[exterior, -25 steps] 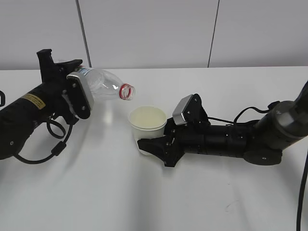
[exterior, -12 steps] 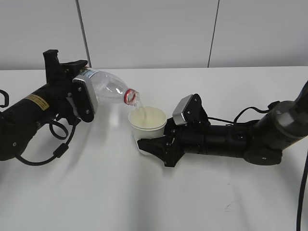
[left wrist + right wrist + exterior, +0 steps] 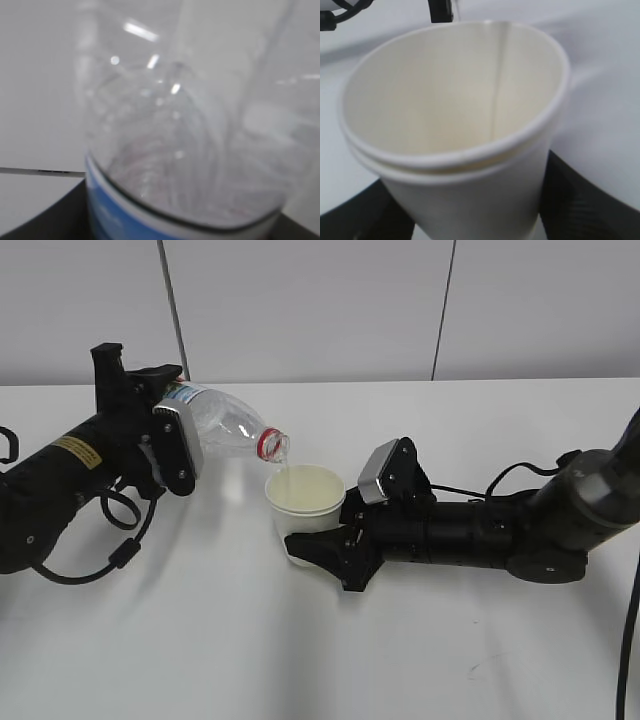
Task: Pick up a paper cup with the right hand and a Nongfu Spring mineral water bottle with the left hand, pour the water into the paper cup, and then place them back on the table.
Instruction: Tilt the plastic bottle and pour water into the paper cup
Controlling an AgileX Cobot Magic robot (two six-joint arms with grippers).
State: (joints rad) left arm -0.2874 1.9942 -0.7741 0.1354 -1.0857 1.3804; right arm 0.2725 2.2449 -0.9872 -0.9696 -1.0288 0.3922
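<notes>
My left gripper (image 3: 165, 445) is shut on the clear mineral water bottle (image 3: 225, 428), tipped nearly level with its red-ringed open neck over the paper cup (image 3: 305, 510). A thin stream of water (image 3: 284, 466) falls from the neck into the cup. My right gripper (image 3: 315, 545) is shut on the cup's lower body and holds it upright just over the white table (image 3: 300, 660). In the left wrist view the blurred bottle (image 3: 190, 140) fills the frame. In the right wrist view the cup (image 3: 455, 130) sits between my dark fingers (image 3: 575, 200); I cannot make out a water level.
A white panelled wall (image 3: 320, 310) stands behind the table's far edge. A small dark scuff mark (image 3: 487, 665) lies at the front right. The left arm's black cable loop (image 3: 125, 530) hangs just above the tabletop.
The bottle has moved right and tipped down until its neck is over the cup, and water has begun to stream in. The cup has stayed in place.
</notes>
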